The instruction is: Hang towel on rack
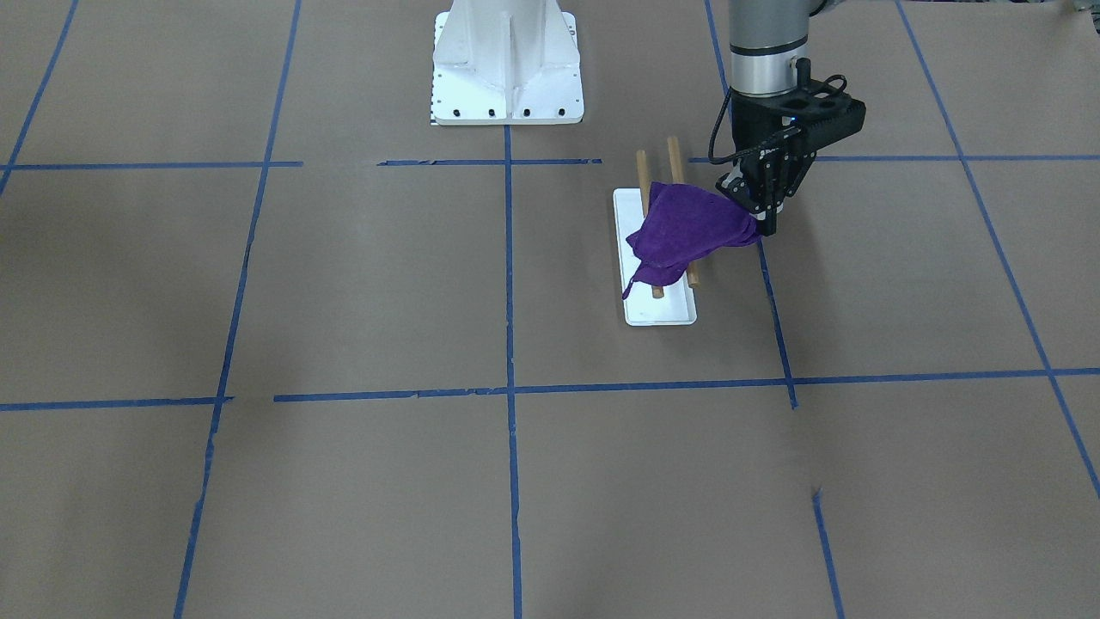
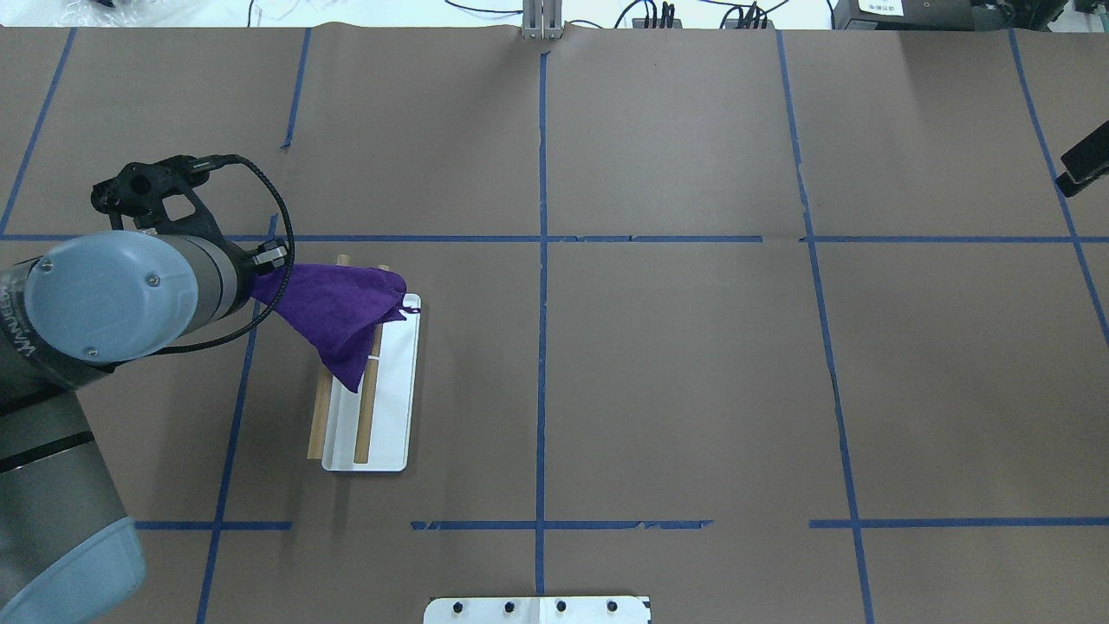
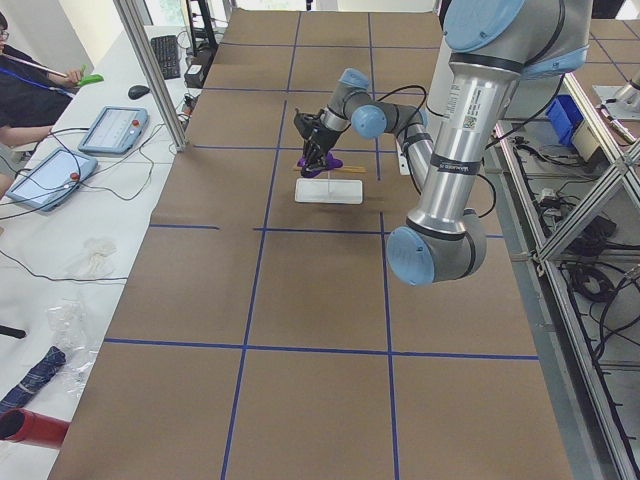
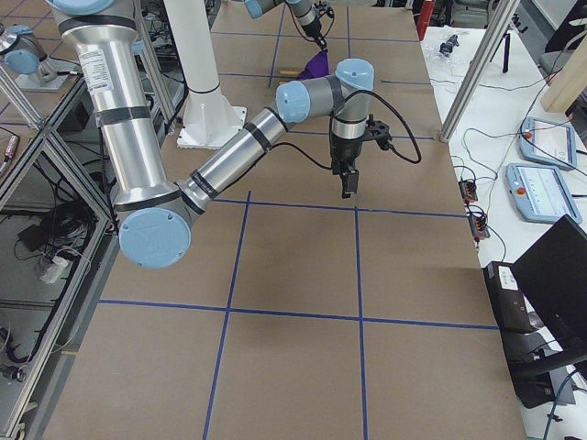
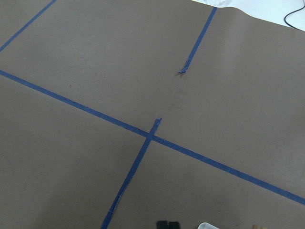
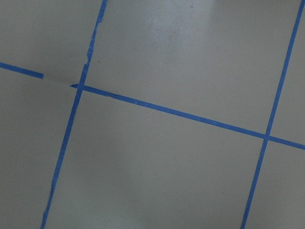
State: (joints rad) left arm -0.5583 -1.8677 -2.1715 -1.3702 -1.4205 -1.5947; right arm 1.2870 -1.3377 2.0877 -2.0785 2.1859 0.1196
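1. The left pincer grips a corner of the purple cloth towel, which trails from it over the two-rail wooden rack on its white rectangular base.
2. Draping seems underway; the next move calls for lowering and releasing so the towel hangs evenly.

Nothing legible; only blurred lettering along the left arm

Draped over the rack, the purple towel hides the middle of both wooden rods. Beside the rack, the left gripper pinches the cloth's bunched corner, which appears to swallow its fingertips. Well away from the rack, the right gripper is cut off by the overhead view's edge, jaws unreadable.
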